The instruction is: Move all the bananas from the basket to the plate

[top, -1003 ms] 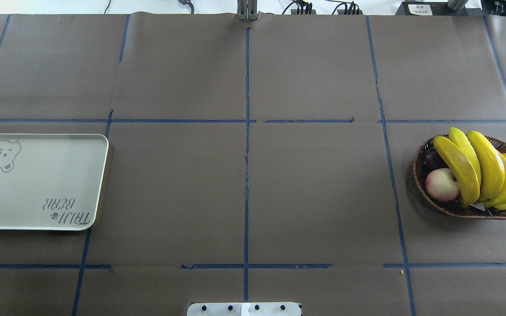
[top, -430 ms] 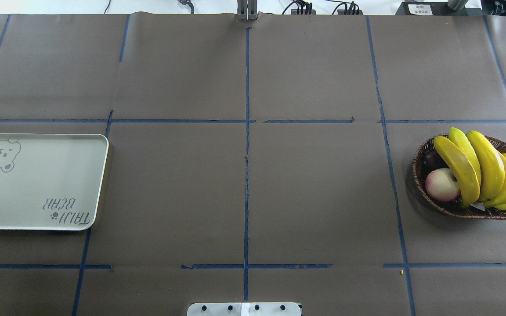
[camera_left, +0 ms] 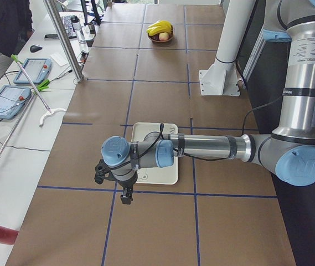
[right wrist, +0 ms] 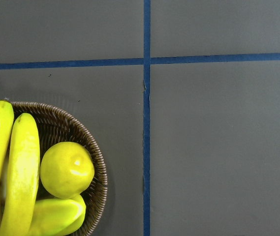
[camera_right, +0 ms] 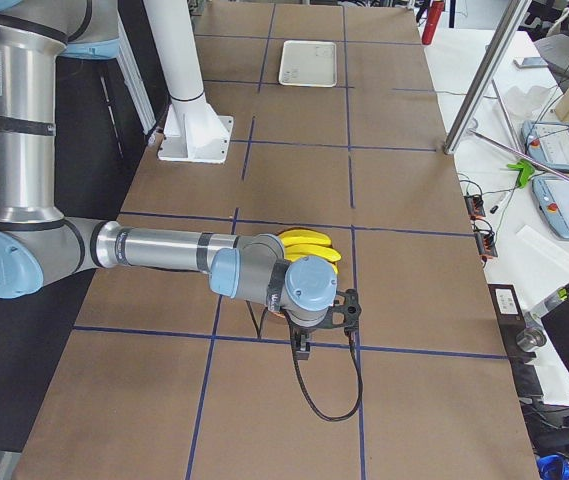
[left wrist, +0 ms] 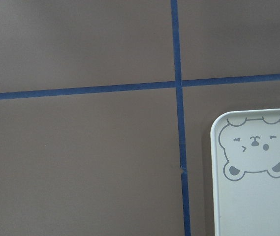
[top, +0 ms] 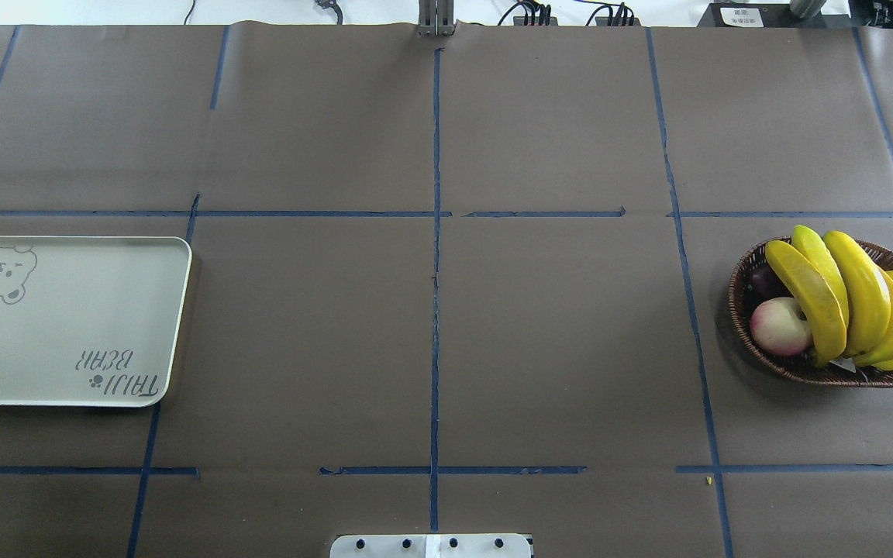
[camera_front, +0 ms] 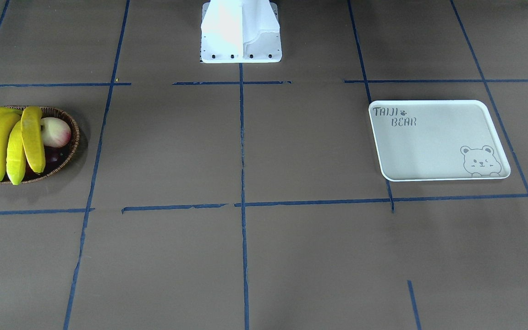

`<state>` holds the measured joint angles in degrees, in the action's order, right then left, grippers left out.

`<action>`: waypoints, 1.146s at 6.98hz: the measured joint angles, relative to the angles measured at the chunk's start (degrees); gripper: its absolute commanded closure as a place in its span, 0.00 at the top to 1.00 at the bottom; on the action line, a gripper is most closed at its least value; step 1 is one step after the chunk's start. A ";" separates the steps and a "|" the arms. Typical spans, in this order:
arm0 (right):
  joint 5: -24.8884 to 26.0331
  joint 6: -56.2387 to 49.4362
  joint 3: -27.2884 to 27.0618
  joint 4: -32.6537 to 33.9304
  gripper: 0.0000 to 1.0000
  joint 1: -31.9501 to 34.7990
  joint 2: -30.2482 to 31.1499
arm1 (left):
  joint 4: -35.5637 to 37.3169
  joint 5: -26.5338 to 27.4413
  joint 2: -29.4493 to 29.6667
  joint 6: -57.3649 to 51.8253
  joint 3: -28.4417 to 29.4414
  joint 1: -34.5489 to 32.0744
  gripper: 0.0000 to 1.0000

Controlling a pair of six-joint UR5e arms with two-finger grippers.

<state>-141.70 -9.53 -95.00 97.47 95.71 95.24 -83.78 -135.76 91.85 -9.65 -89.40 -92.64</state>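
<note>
All four bananas [top: 842, 298] lie in the basket [top: 803, 373] at the right end of the bench, stacked side by side over a pinkish round fruit [top: 780, 325] and a dark one [top: 764, 280], with a plump yellow fruit [right wrist: 66, 169] tucked against the rim. The plate [top: 67, 341] sits bare at the left end, well apart from the basket. None of the transfer is done yet.

My right end effector [camera_right: 302, 347] hovers near the basket, and my left end effector [camera_left: 126, 195] hangs just beside the plate. Only the side cameras show either of them, so I cannot tell whether they are spread or clenched.

I judge the first reach belongs to my right arm. It should centre over the pile, not the rim, and pick the banana lying on top beside the pinkish fruit. I would close across its middle, square to its length, and lift straight up so its neighbours do not roll and the light wicker does not tip.
</note>
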 measured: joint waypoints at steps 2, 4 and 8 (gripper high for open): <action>-0.08 0.96 -0.40 -0.02 1.00 0.00 -0.17 | -0.06 -0.03 0.05 0.05 -0.23 0.00 1.00; -0.12 1.85 -1.05 -0.14 1.00 0.00 -0.34 | -0.06 -0.03 0.08 0.06 -0.37 0.00 1.00; -0.63 4.38 -2.42 0.30 1.00 -0.60 -4.76 | -0.40 -0.01 0.45 2.19 -1.25 0.11 1.00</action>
<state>-142.33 -5.14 -97.42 97.77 95.11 90.49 -84.18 -135.77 92.30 -7.45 -90.65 -92.52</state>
